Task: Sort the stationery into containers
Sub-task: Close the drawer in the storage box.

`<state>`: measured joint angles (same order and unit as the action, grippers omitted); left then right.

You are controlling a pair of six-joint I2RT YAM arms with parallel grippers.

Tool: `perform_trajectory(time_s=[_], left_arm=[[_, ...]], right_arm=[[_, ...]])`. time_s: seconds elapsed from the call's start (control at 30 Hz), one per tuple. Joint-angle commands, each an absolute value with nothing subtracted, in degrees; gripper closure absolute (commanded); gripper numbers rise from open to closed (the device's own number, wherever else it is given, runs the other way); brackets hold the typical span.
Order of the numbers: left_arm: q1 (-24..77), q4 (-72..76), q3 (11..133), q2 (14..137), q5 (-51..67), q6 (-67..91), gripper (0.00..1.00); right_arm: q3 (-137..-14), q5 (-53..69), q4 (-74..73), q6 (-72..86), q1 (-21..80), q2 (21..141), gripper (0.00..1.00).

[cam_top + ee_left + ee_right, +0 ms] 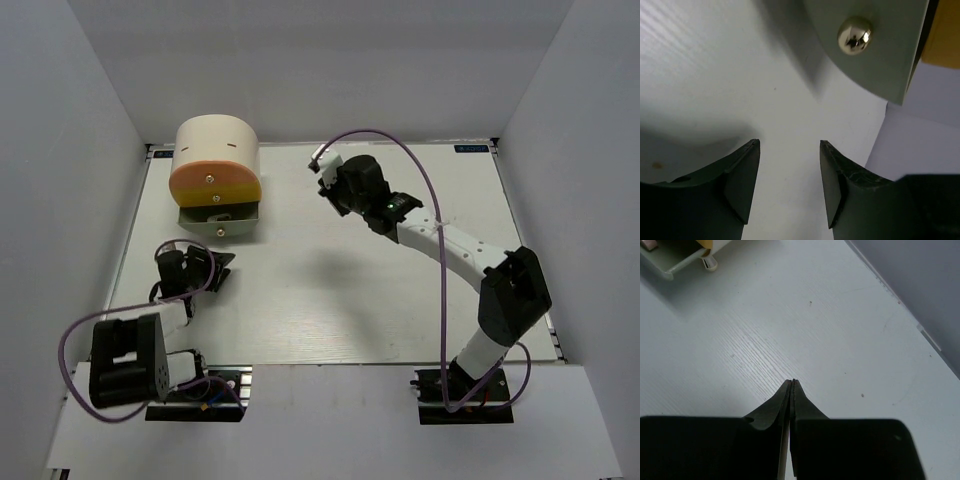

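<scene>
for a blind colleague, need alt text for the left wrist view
The left gripper hangs over the white table, its fingers apart with nothing between them. Ahead, upper right, is a pale drawer front with a round brass knob.

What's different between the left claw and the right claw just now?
The left claw has its fingers apart; the right claw has them pressed together. The left claw sits close to a pulled-out drawer with a shiny knob; the right claw points at bare table, farther from the drawer. Both are black, two-fingered and hold nothing.
</scene>
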<state>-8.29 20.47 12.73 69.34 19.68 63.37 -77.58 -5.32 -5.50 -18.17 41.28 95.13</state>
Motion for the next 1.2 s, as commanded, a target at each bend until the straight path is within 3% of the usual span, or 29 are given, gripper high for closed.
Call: perform_trajectory(time_s=[0.0,0.2,1.17], left_arm=[[-8.61,36.01,17.03,75.04,20.65,66.97,0.39],[-8.61,38.5,24.33,85.86,21.1,66.97,0.45],[-8.61,44.47,37.71,102.92,15.91,72.51,0.49]], right_arm=[[-74.11,-4.92,-2.91,-17.31,39.46,90.98,0.96],[-69.1,-4.84,-1.67,-17.93,36.83,86.93,0.96],[-68.55,-3.78,-3.52,-17.4,32.96,86.13,0.96]])
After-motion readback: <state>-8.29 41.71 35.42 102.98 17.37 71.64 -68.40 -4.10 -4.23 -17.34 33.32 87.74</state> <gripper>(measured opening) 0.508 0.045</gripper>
